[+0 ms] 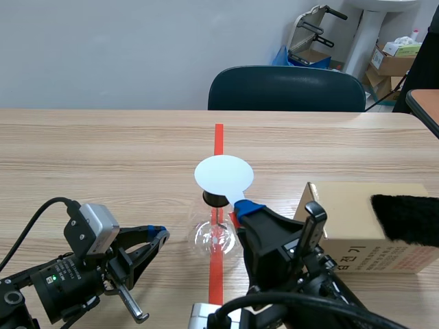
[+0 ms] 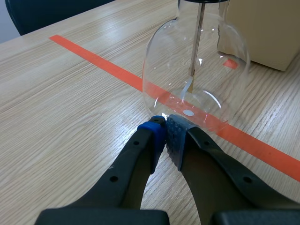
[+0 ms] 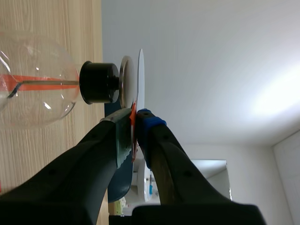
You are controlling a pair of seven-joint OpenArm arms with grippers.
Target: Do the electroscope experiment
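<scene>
Left wrist view is taken first, as the nearest. The left gripper (image 2: 164, 133) is seen closed on nothing, pads pressed together, its tips a little above the table (image 1: 103, 157), just left of the glass flask (image 2: 225, 79). Whether the glass is touched cannot be told.

Inside the flask a rod (image 2: 198, 42) hangs down, with a foil leaf (image 2: 187, 88) at its lower end. The leaf is the thing to be watched.

The right gripper (image 3: 133, 124) is clamped on the handle of the white disc (image 3: 140, 75), where an orange-red tab is pinched between the pads. The disc is held flat above the metal plate (image 3: 125, 80), which sits on the black stopper (image 3: 98, 83). It is very close to the plate, though contact cannot be judged.

The step in hand is judged to be the presenting of the disc to the plate. It is best done slowly, with the disc level and centred so that the plate is approached evenly. No sideways push should be given, since the flask is light and round and would easily be tipped. The left tips could serve as a brace at the side.

Further off, beside the flask, a cardboard box (image 1: 357, 219) is seen with a black fuzzy cloth (image 1: 408, 218) laid on it. A chair (image 1: 287, 89) stands beyond the table.
</scene>
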